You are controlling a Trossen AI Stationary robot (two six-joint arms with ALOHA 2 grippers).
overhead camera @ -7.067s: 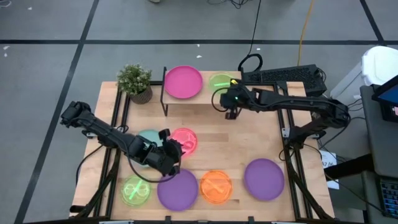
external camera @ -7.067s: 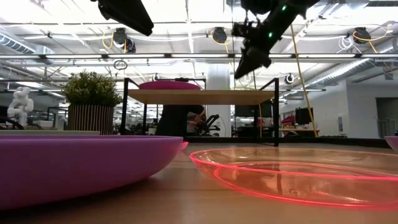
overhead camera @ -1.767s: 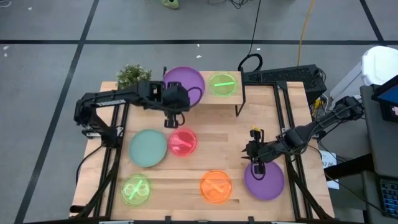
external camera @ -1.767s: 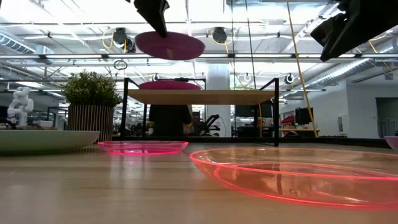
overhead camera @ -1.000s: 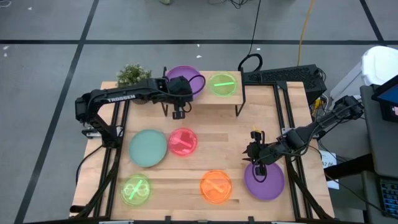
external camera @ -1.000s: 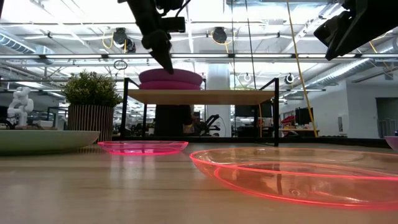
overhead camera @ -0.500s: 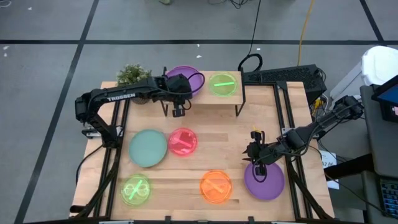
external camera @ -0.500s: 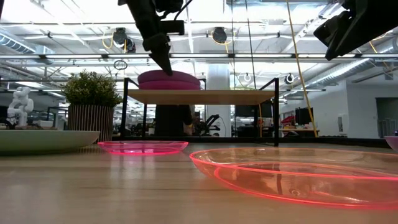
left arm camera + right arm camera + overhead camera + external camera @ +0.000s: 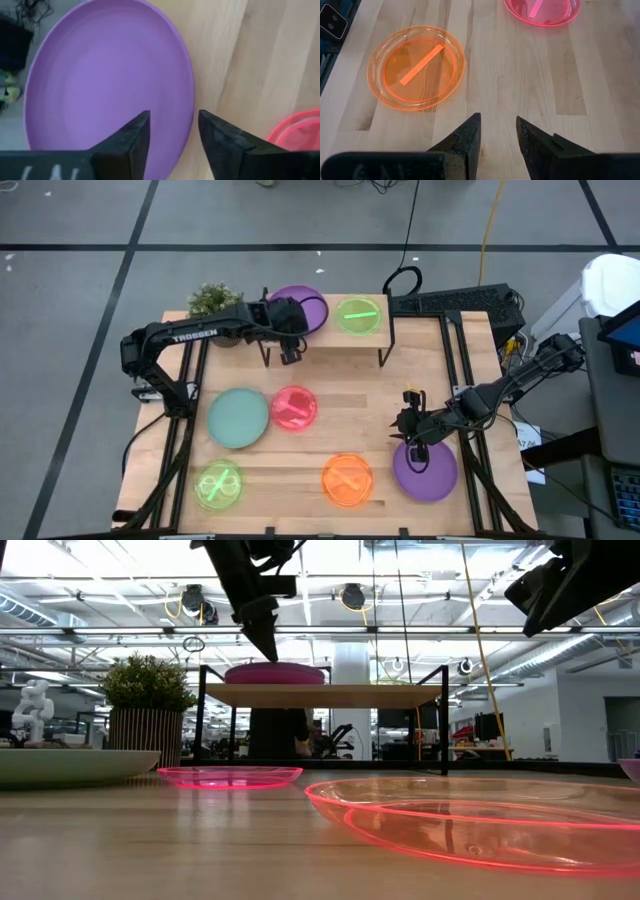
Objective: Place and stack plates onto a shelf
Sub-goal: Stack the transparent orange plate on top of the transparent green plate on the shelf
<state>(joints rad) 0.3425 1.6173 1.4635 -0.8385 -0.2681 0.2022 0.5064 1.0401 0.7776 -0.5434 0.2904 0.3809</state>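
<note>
The low wood shelf (image 9: 330, 337) (image 9: 330, 695) stands at the table's far edge. A purple plate (image 9: 305, 308) (image 9: 110, 80) lies flat on its left half, on top of another plate; in the low view the two read as one low magenta-purple stack (image 9: 275, 673). A lime-green plate (image 9: 358, 315) lies on the shelf's right half. My left gripper (image 9: 289, 355) (image 9: 266, 645) (image 9: 172, 120) is open just above the purple plate's near rim, its fingers on either side of that rim. My right gripper (image 9: 414, 450) (image 9: 497, 122) is open, raised over a second purple plate (image 9: 428, 468) at the near right.
On the table lie a teal plate (image 9: 238, 417), a pink plate (image 9: 294, 407), a lime-green plate (image 9: 218, 485) and an orange plate (image 9: 347, 478) (image 9: 416, 67). A potted plant (image 9: 215, 302) stands left of the shelf. A keyboard (image 9: 455, 302) lies beyond the far right corner.
The purple plate has settled lower and flat onto the plate beneath it; the stack on the shelf shows thinner than a second ago. My left gripper has moved a long way toward the far edge. My right arm has moved from the shelf to the near right.
</note>
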